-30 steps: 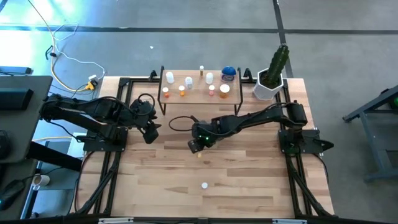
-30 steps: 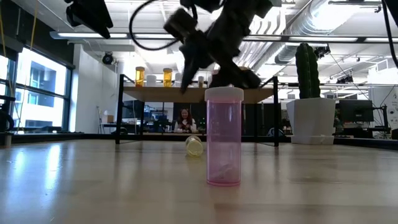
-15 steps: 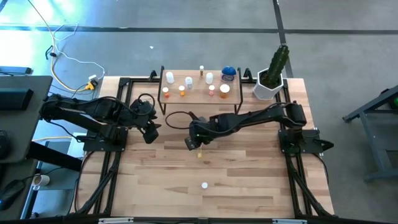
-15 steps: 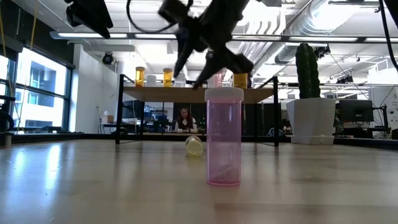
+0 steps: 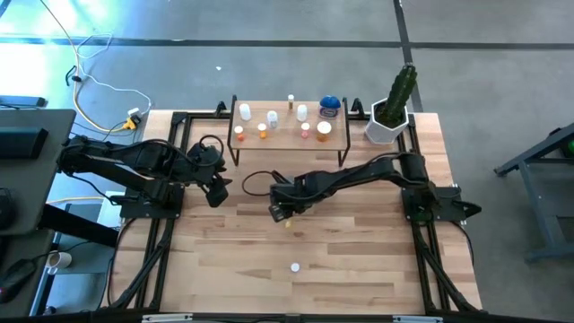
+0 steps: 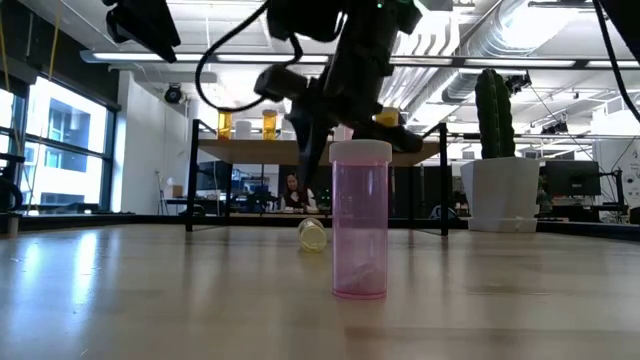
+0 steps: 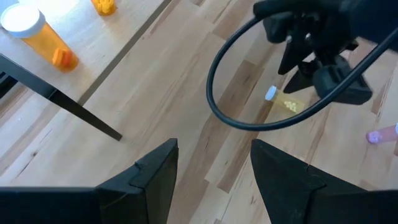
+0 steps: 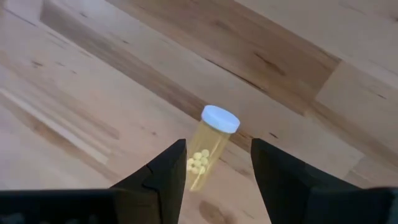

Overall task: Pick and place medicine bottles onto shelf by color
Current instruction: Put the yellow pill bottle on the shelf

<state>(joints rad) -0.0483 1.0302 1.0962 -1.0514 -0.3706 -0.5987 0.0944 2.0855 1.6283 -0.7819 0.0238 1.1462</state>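
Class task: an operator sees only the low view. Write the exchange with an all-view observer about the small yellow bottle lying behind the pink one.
Operator: Is the right gripper lined up over it?
Observer: Yes. In the right wrist view the clear yellow white-capped bottle lies on its side in the gap between the open fingers of the right gripper.
Operator: And the left gripper?
Observer: The high view shows the left gripper open, waiting near the left side of the wooden table.

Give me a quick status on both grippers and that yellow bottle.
Right gripper open, poised over the lying yellow bottle. Left gripper open, idle near the shelf. Nothing in the way.
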